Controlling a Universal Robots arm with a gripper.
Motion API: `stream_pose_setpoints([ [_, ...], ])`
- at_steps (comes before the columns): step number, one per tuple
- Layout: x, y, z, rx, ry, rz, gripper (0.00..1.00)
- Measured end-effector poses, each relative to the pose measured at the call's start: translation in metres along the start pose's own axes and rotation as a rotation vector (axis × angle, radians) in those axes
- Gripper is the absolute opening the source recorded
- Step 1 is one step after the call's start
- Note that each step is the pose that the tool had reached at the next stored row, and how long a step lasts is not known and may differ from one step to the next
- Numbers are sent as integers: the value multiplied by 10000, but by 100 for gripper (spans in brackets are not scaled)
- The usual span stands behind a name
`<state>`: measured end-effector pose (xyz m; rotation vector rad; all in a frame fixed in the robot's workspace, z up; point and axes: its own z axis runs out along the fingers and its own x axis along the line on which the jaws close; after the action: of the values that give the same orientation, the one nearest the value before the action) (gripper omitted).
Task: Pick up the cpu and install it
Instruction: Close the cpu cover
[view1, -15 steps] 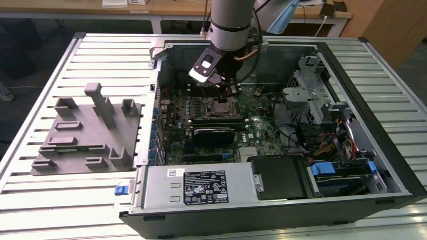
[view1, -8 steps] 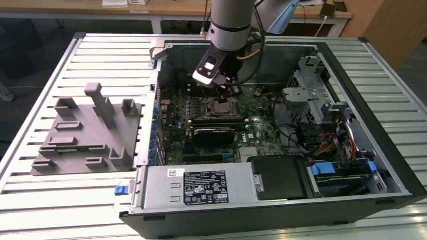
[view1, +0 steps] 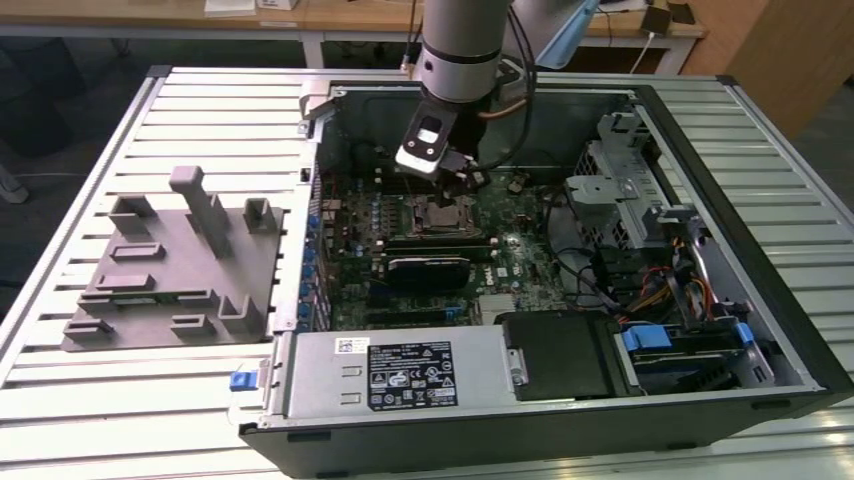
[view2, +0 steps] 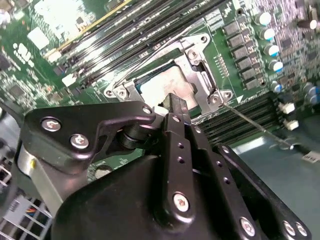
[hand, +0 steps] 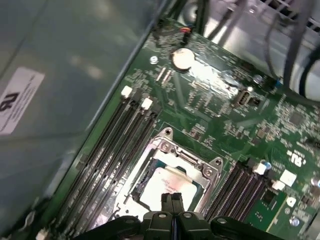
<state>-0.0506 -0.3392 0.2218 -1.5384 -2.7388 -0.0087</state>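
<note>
We see our claw (hand: 172, 199) pinched narrow, empty, over the cpu (hand: 166, 182) in its socket (hand: 214, 165); pressing down askew could bend pins.

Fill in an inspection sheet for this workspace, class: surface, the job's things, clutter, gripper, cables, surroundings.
Surface: slatted metal table, carrying an open computer case.
Job's things: cpu lies flat inside the socket frame on the motherboard.
Clutter: grey moulded tray beside the case, at the exterior view's left.
Gripper: gripper shut, tips over one edge of the cpu; contact cannot be told.
Cables: coloured wires inside the case, at the exterior view's right; black cable along the arm.
Surroundings: wooden desks behind the table.
</note>
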Motion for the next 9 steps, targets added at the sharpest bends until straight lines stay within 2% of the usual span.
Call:
stream_pose_setpoints([
  [9, 0, 0, 0, 5, 8, -1636, 11],
])
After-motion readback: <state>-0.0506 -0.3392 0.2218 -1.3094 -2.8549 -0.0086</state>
